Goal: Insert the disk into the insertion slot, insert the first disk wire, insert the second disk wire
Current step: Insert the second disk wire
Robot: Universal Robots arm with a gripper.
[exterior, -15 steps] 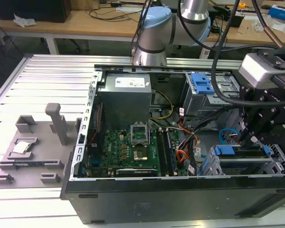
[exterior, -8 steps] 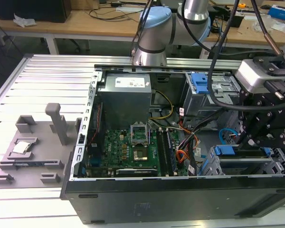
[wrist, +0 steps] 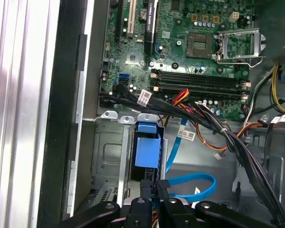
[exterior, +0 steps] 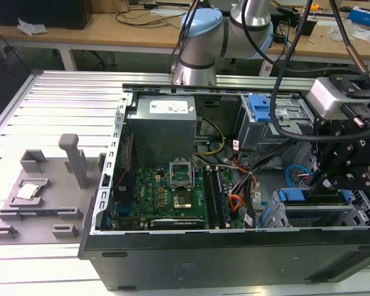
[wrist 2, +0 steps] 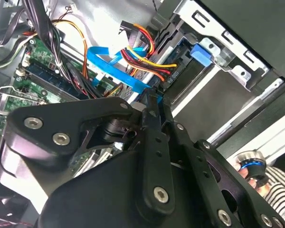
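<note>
Gripper [wrist: 153,186] — fingers nearly closed, what they pinch can't be told | hovers beside the disk [wrist: 147,149] seated in the insertion slot [wrist: 109,156] | blue cable [wrist: 192,183] loops nearby.

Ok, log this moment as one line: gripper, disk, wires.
gripper: fingers together, at blue cable | disk: seated in insertion slot | location: open computer case

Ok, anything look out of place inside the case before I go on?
Nothing spilled or broken. Two things stand out: the processor socket's frame on the motherboard is flipped open, and the blue cable lies in a loose loop beside the drive cage, close to the gripper.
</note>
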